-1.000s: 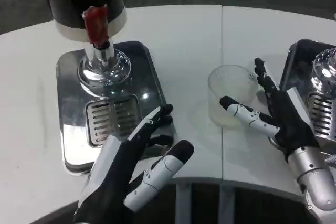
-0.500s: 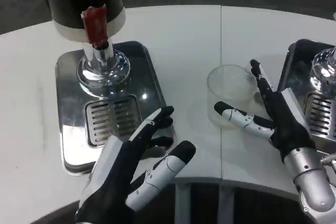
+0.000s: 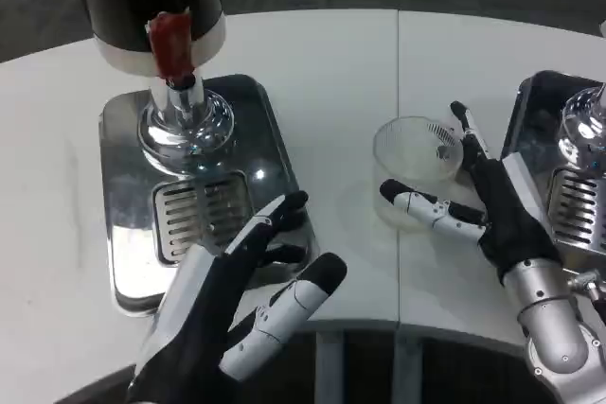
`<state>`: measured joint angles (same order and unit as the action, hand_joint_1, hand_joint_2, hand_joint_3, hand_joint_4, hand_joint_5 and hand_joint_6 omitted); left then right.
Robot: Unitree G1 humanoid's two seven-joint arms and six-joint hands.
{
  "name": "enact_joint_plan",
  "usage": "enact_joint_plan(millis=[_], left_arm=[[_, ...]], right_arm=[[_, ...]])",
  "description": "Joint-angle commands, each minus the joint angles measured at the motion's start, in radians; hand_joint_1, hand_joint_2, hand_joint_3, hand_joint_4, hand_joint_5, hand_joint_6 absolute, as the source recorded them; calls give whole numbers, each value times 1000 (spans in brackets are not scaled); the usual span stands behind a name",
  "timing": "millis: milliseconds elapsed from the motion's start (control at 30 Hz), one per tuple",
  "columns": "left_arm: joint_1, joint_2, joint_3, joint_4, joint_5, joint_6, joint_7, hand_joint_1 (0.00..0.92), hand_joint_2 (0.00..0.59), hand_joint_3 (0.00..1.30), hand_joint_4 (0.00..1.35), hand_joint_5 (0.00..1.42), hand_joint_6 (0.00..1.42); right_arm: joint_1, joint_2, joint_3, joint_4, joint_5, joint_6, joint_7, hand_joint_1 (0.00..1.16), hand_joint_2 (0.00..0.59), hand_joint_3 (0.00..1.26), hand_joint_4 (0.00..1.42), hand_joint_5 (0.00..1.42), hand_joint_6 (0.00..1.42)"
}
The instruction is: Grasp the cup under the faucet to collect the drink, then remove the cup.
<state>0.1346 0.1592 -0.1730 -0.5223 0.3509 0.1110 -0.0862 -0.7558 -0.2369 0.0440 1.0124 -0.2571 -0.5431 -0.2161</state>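
Where right robot hand [image 3: 492,210] curls: clear round cup [image 3: 417,166].

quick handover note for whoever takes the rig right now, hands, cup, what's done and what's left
Left robot hand: open, fingers spread over the near edge of the drip tray, holding nothing.
Right robot hand: open around the cup, thumb in front, fingers behind; not yet gripped.
Cup: clear, upright on the table, right of the tray, not under the faucet.
Done: nothing.
Left: grip the cup, place it under the faucet, fill, remove.
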Motion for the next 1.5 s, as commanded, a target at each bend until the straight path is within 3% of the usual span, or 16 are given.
enact_joint_plan(millis=[33, 100, 267, 367, 400, 500, 600, 967, 1300, 1500], left_arm=[[20, 6, 7, -15, -4, 11, -10, 0, 47, 171, 170, 288, 336], [22, 7, 9, -16, -4, 11, -10, 0, 47, 171, 170, 288, 336], [24, 7, 14, -18, -5, 10, -11, 0, 47, 171, 171, 288, 336], [28, 8, 16, -22, -6, 10, -13, 0, 47, 171, 172, 288, 336], [29, 8, 17, -23, -7, 10, -14, 0, 47, 171, 172, 288, 336], [30, 8, 18, -25, -7, 9, -16, 0, 47, 171, 172, 288, 336], [31, 7, 19, -25, -8, 7, -18, 0, 47, 171, 173, 288, 336], [33, 4, 14, -22, -11, -1, -17, 0, 48, 172, 174, 288, 336], [20, 1, 9, -6, -19, -6, -12, 0, 49, 172, 173, 288, 336], [18, -1, -1, 4, -25, -11, -10, 0, 49, 172, 173, 288, 336]], right_arm=[[5, 15, 7, 18, -9, -10, -40, 631, 176, 0, 222, 268, 260], [7, 20, 7, 21, -9, -11, -60, 644, 175, 45, 294, 347, 312], [22, 38, 9, 20, -22, -21, -133, 724, 182, 339, 551, 621, 536], [31, 43, 11, 17, -32, -27, -166, 764, 190, 492, 699, 791, 721], [34, 44, 11, 16, -35, -30, -178, 768, 182, 599, 817, 936, 912], [39, 42, 14, 7, -49, -35, -213, 821, 157, 740, 911, 1089, 1141], [41, 35, 21, -7, -66, -38, -237, 855, 131, 802, 965, 1172, 1275], [42, -17, 74, -63, -147, -14, -243, 857, 110, 835, 982, 1210, 1343], [47, -40, 73, -91, -144, 3, -221, 860, 98, 842, 994, 1221, 1353], [61, -72, 66, -114, -131, 20, -178, 858, 101, 857, 995, 1225, 1359]])
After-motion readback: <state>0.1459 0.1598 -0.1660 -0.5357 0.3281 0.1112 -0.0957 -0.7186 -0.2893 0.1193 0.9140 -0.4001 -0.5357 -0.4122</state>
